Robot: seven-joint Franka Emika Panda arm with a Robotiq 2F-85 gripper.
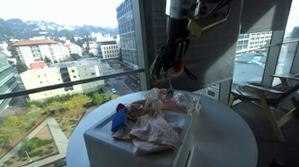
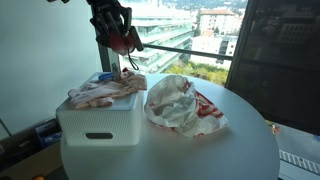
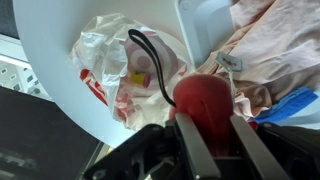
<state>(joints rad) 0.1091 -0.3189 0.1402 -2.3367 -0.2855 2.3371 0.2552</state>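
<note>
Gripper [image 2: 118, 38] clamps a rounded red object [image 3: 205, 100], possibly soft, trailing a thin black cord [image 3: 158, 65], above a cloth-topped white bin [image 2: 75, 125].

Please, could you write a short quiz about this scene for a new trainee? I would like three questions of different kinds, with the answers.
1. True or false: the gripper is shut on a red rounded object with a black cord.
2. Where does the crumpled white plastic bag with red print lie?
A) inside the bin
B) on the round white table, beside the white rectangular plastic bin
C) on the floor
3. Fill in: the bin is topped with crumpled pale pink ____.

Key: 1 true; 2 B; 3 cloth.
</note>
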